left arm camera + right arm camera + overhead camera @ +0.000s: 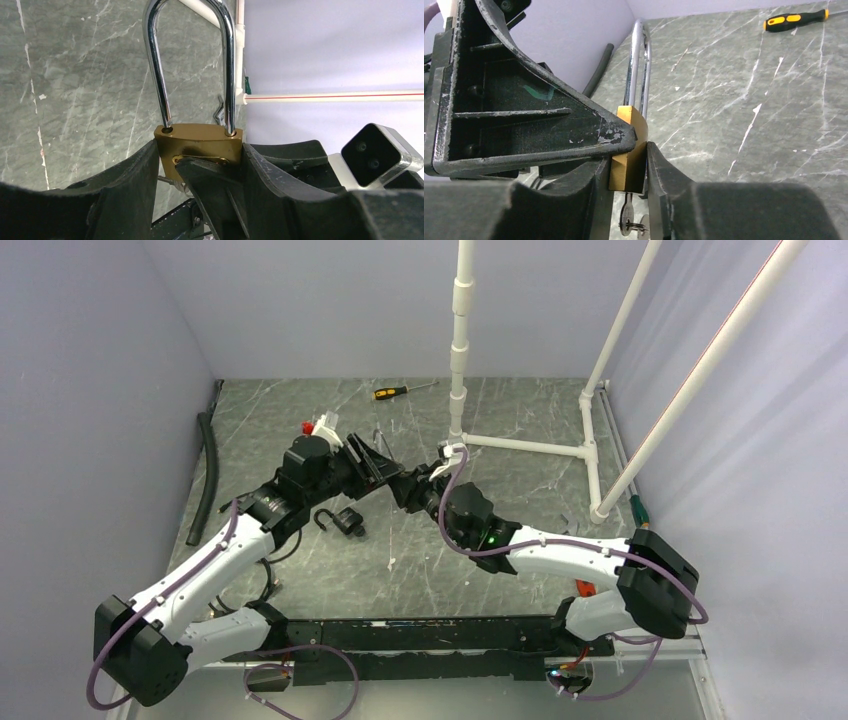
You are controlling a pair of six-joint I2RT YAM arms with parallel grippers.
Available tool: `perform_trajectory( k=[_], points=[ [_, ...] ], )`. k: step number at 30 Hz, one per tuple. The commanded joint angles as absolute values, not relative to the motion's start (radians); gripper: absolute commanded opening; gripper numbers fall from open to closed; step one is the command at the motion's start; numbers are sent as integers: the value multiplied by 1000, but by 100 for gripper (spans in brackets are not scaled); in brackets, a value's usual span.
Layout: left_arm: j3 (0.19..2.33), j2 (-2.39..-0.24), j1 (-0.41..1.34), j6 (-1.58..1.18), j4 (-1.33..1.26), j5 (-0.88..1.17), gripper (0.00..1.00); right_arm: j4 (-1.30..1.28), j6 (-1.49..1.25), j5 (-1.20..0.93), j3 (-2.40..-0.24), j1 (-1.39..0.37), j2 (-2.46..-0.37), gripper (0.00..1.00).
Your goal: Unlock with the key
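Observation:
A brass padlock [197,142] with a tall chrome shackle [155,65] is held in the air, both shackle legs sitting in the body. My left gripper [198,150] is shut on the padlock's narrow sides. My right gripper [629,165] comes from the other side, and its two fingers press on the padlock's [626,172] flat faces. The key [626,215] hangs from the underside of the body with a ring on it, below the right fingers and untouched. In the top view the left gripper [365,465] and the right gripper [405,485] meet over the table's middle.
A small black padlock [340,520] lies on the table under the left arm. A yellow-and-black screwdriver [400,391] lies at the back. A black hose [207,475] runs along the left wall. A white pipe frame [530,447] stands at the back right.

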State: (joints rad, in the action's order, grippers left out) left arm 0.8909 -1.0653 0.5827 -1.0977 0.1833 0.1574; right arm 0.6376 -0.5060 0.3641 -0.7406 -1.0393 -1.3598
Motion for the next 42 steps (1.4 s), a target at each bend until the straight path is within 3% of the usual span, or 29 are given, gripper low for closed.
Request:
perform_trajectory(
  k=[1, 6, 9, 10, 13, 15, 19, 24, 33, 42],
  points=[
    [898, -1053, 601, -1123, 66, 239, 0, 728, -518, 395, -734, -1036, -1334, 22],
    [872, -1021, 610, -1057, 15, 249, 0, 738, -519, 388, -717, -1037, -1327, 4],
    [860, -987, 610, -1010, 17, 231, 14, 738, -523, 379, -706, -1037, -1312, 0],
    [851, -976, 611, -994, 10, 226, 24, 741, -524, 377, -702, -1037, -1304, 0],
    [837, -952, 610, -931, 8, 234, 78, 733, -527, 367, -687, -1037, -1275, 0],
    [860, -948, 610, -865, 51, 228, 97, 715, -531, 363, -678, -1037, -1250, 0],
    [920, -956, 610, -690, 166, 232, 99, 695, -540, 365, -642, -1037, -1179, 0],
    [931, -934, 609, -548, 169, 422, 99, 613, -544, 338, -576, -1037, -1043, 0],
    [821, -870, 607, -652, 60, 453, 96, 438, -552, 212, -427, -1037, -747, 0],
    [725, -882, 607, -697, -159, 602, 88, 462, -591, -35, -388, -1035, -627, 0]
  ],
)
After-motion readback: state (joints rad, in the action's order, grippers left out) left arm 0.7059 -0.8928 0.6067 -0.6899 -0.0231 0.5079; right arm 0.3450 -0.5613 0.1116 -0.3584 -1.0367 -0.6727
